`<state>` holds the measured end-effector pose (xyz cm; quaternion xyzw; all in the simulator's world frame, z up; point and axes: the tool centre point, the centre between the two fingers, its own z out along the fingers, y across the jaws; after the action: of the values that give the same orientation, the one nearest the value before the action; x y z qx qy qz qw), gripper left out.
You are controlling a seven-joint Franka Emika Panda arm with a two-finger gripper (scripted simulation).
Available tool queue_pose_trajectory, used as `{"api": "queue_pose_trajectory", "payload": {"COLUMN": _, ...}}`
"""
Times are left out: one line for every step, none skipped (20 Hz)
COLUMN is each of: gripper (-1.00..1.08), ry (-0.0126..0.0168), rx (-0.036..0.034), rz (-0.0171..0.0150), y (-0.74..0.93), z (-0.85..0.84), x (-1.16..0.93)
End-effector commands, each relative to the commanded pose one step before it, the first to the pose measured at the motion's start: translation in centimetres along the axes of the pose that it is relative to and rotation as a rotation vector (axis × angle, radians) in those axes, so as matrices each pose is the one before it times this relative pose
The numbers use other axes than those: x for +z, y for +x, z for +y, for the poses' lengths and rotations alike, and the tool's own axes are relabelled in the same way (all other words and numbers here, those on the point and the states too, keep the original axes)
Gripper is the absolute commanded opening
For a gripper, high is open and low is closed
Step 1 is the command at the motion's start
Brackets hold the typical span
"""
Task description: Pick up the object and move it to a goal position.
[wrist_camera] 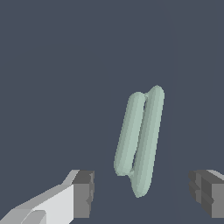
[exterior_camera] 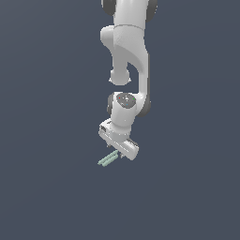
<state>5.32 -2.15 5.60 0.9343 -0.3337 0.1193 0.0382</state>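
Note:
The object is a small pale mint-green bar shaped like two joined rods, lying on the dark grey surface. In the exterior view its far end is hidden under the white hand of my gripper, which hangs just above it. In the wrist view the bar lies lengthwise between my two grey fingertips, nearer the middle of the gap, touching neither. The gripper is open and empty, with its jaws spread wider than the bar.
The white arm reaches down from the top of the exterior view. Around the bar there is only flat dark grey surface.

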Motion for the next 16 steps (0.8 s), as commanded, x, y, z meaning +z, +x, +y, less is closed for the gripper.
{"api": "queue_pose_trajectory", "payload": {"gripper": 0.68, "ry": -0.00128, "rx": 0.04224, "rz": 0.02070, "y": 0.328, "z": 0.184, "x": 0.670}}
{"api": "queue_pose_trajectory", "payload": {"gripper": 0.68, "ry": -0.00035, "rx": 0.01332, "rz": 0.00657, "y": 0.095, "z": 0.060, "x": 0.222}}
{"api": "queue_pose_trajectory", "payload": {"gripper": 0.68, "ry": -0.00023, "rx": 0.01209, "rz": 0.00604, "y": 0.086, "z": 0.053, "x": 0.200}}
{"api": "queue_pose_trajectory", "payload": {"gripper": 0.68, "ry": -0.00013, "rx": 0.01089, "rz": 0.00550, "y": 0.078, "z": 0.047, "x": 0.179}}
{"api": "queue_pose_trajectory", "payload": {"gripper": 0.68, "ry": -0.00006, "rx": 0.00969, "rz": 0.00494, "y": 0.069, "z": 0.041, "x": 0.159}}
{"api": "queue_pose_trajectory", "payload": {"gripper": 0.68, "ry": 0.00000, "rx": 0.00849, "rz": 0.00436, "y": 0.059, "z": 0.035, "x": 0.140}}
{"api": "queue_pose_trajectory", "payload": {"gripper": 0.68, "ry": 0.00004, "rx": 0.00736, "rz": 0.00381, "y": 0.052, "z": 0.031, "x": 0.120}}
{"api": "queue_pose_trajectory", "payload": {"gripper": 0.68, "ry": 0.00006, "rx": 0.00622, "rz": 0.00324, "y": 0.045, "z": 0.026, "x": 0.101}}
{"api": "queue_pose_trajectory", "payload": {"gripper": 0.68, "ry": 0.00007, "rx": 0.00504, "rz": 0.00264, "y": 0.035, "z": 0.020, "x": 0.083}}
{"api": "queue_pose_trajectory", "payload": {"gripper": 0.68, "ry": 0.00006, "rx": 0.00391, "rz": 0.00206, "y": 0.027, "z": 0.015, "x": 0.064}}
{"api": "queue_pose_trajectory", "payload": {"gripper": 0.68, "ry": 0.00005, "rx": 0.00280, "rz": 0.00147, "y": 0.020, "z": 0.011, "x": 0.045}}
{"api": "queue_pose_trajectory", "payload": {"gripper": 0.68, "ry": 0.00003, "rx": 0.00162, "rz": 0.00085, "y": 0.009, "z": 0.004, "x": 0.029}}
{"api": "queue_pose_trajectory", "payload": {"gripper": 0.68, "ry": 0.00001, "rx": 0.00061, "rz": 0.00032, "y": 0.007, "z": 0.005, "x": 0.008}}
{"api": "queue_pose_trajectory", "payload": {"gripper": 0.68, "ry": -0.00048, "rx": -0.00375, "rz": -0.00218, "y": -0.046, "z": -0.002, "x": -0.034}}
{"api": "queue_pose_trajectory", "payload": {"gripper": 0.68, "ry": 0.00000, "rx": 0.00000, "rz": 0.00000, "y": -0.001, "z": -0.002, "x": 0.030}}
{"api": "queue_pose_trajectory", "payload": {"gripper": 0.68, "ry": 0.00000, "rx": 0.00000, "rz": 0.00000, "y": -0.005, "z": -0.005, "x": 0.089}}
